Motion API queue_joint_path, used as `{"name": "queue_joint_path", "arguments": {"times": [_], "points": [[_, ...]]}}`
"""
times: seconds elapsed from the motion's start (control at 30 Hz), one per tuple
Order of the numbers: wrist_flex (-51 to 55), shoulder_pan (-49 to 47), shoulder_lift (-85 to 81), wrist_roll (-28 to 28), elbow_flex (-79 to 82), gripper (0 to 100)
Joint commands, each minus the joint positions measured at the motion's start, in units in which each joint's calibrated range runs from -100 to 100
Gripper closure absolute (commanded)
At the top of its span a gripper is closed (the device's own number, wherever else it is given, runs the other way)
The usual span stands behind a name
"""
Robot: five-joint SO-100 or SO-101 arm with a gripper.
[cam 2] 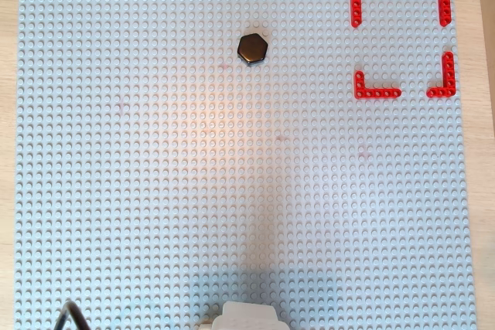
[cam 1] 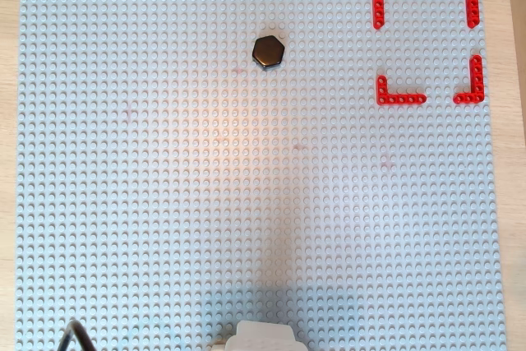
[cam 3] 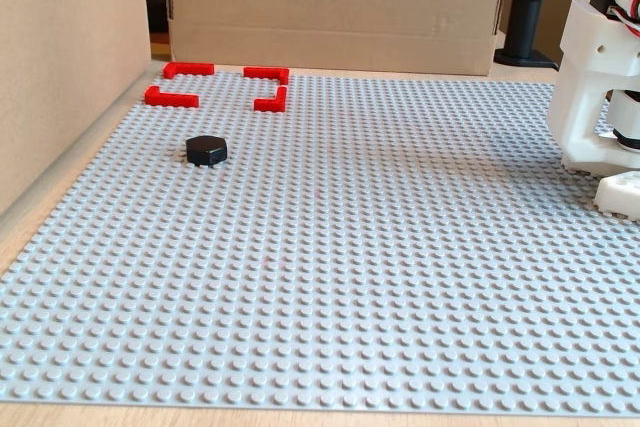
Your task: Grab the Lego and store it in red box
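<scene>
In both overhead views the black Lego (cam 1: 269,53) (cam 2: 253,49) lies on the grey baseplate (cam 1: 164,203) (cam 2: 155,191) at about twelve o'clock, well apart from the red box (cam 1: 427,40) (cam 2: 402,38) at two o'clock. In the fixed view the Lego (cam 3: 206,150) sits outside the red box (cam 3: 217,85), the white arm (cam 3: 600,87) at three o'clock. The gripper is out of sight, so its jaws cannot be judged.
</scene>
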Motion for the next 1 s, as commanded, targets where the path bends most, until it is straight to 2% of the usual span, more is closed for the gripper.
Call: {"name": "queue_joint_path", "arguments": {"times": [0.0,0.37,0.57,0.73,0.97], "points": [[0.16,-0.37,-0.34,0.07,0.10,98],[-1.16,-0.30,0.43,0.39,0.56,98],[-9.31,-0.23,0.85,3.41,8.19,98],[-16.60,-0.52,7.29,3.51,13.65,98],[-27.65,-7.82,20.17,3.56,18.29,98]]}}
